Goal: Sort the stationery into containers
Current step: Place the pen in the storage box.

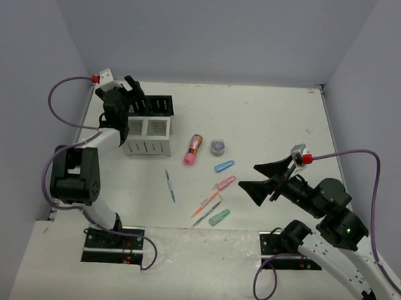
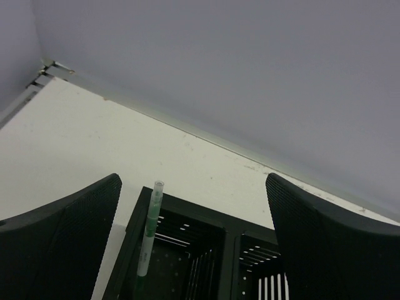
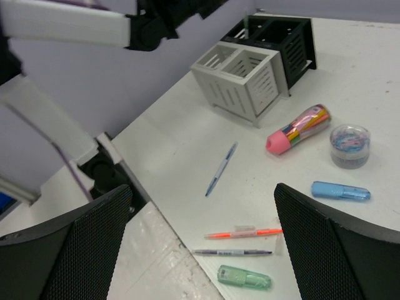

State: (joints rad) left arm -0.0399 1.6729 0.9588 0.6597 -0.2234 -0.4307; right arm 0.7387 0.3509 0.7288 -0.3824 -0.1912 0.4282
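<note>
**Green pen [image 2: 149,240] upright in the black rack [image 2: 228,240], both hands wide**

My left hand [image 2: 192,181] gapes above the rack, gripping nothing. The pen stands in a corner cell (its lower end is cut off). My right hand [image 3: 201,189] hangs spread and empty over the bench [image 3: 187,137], where the blue pen [image 3: 222,169], pink tube [image 3: 299,129] and blue capsule [image 3: 340,191] lie loose.

White table [image 1: 267,119], pale lavender walls [image 1: 211,32]

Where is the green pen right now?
Left wrist view: the green pen stands nearly upright in the black rack's left-hand slot, against its left wall, in the gap of the open left gripper.
</note>
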